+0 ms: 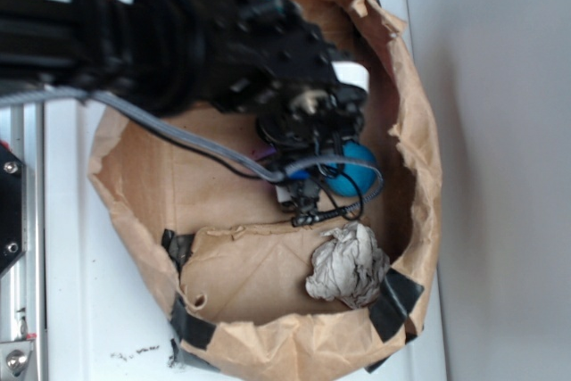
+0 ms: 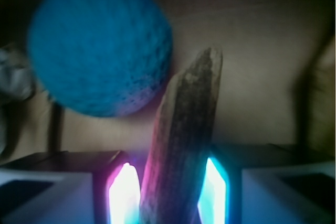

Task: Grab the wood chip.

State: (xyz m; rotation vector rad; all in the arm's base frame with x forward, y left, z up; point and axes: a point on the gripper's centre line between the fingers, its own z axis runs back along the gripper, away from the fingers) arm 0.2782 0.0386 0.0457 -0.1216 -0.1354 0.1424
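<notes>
The wood chip (image 2: 181, 140), a rough dark-brown sliver, stands upright between the two glowing pads (image 2: 125, 192) of my gripper (image 2: 168, 187). Both pads touch its sides, so the gripper is shut on it. Its pointed end reaches up beside the blue ball (image 2: 100, 45), which lies just left of it. In the exterior view my gripper (image 1: 308, 153) hangs low inside the paper bag, right against the blue ball (image 1: 355, 167), and the arm hides the wood chip.
The brown paper bag (image 1: 419, 131) walls in the area, its rim taped with black tape (image 1: 397, 301). A crumpled whitish paper wad (image 1: 350, 265) lies at the bag's front right. A folded paper flap (image 1: 250, 278) lies on the bag's floor.
</notes>
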